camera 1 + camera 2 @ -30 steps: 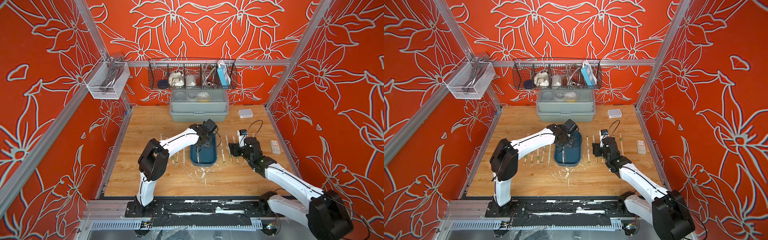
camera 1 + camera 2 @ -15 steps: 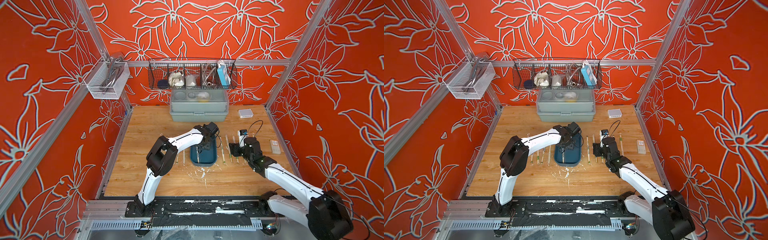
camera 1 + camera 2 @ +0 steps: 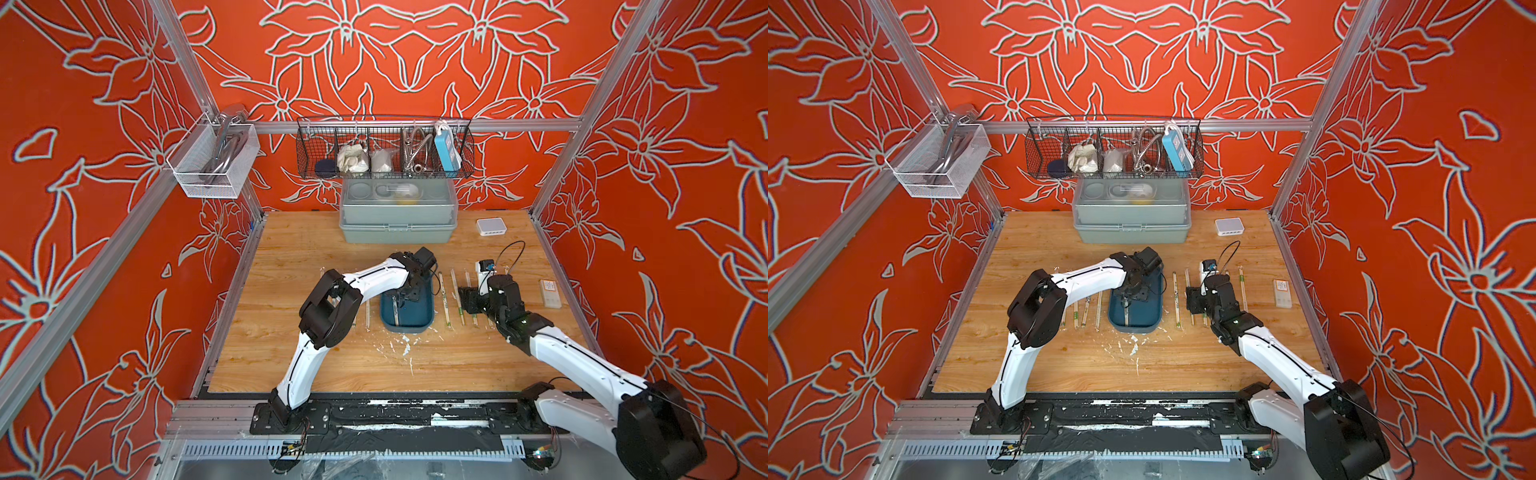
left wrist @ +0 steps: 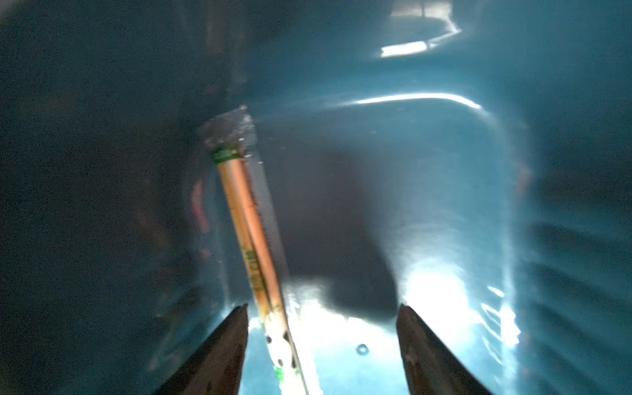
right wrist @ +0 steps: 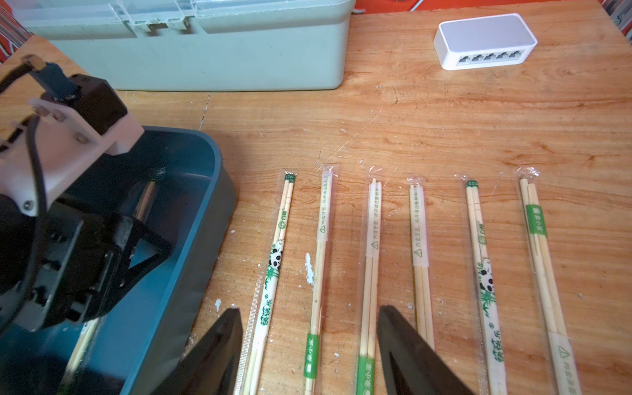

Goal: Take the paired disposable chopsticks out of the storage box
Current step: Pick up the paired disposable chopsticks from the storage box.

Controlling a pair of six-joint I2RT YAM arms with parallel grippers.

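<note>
White scrape marks (image 3: 405, 345) speckle the tabletop (image 3: 332, 365) just in front of the near end of the storage box (image 3: 422, 309), a shallow dark blue tray that lies lengthwise in the middle of the wood.

The left pincer (image 4: 323, 306) is down inside the storage box, over its far half, with its jaws apart and clamped on nothing. A single wrapped chopstick pair (image 4: 253, 232) lies flat on the floor of the box, along its left wall. It runs away from the pincer and passes between the two fingers, just beside one of them and well apart from the other. Whether it touches that nearer finger cannot be told.

To the right of the storage box the right pincer (image 5: 309, 309) hangs over the tabletop, its jaws likewise apart and empty. Below it six chopstick pairs (image 5: 419, 239) lie side by side in their clear wrappers, parallel to the long side of the box. Three of them pass through the gap between the fingers, and of these a panda-printed pair (image 5: 273, 273) lies just inside it, nearest the box.

To the left of the storage box more wrapped pairs (image 3: 1098, 309) lie in a row, partly hidden under the left arm.

Farther right of the box sits a small white packet (image 3: 549, 293). Beyond the far end of the box stands a grey-green lidded box (image 3: 399, 230), with a white network switch (image 5: 485, 41) off to its right. Above the lidded box a black wire basket (image 3: 384, 149) hangs on the back wall.
</note>
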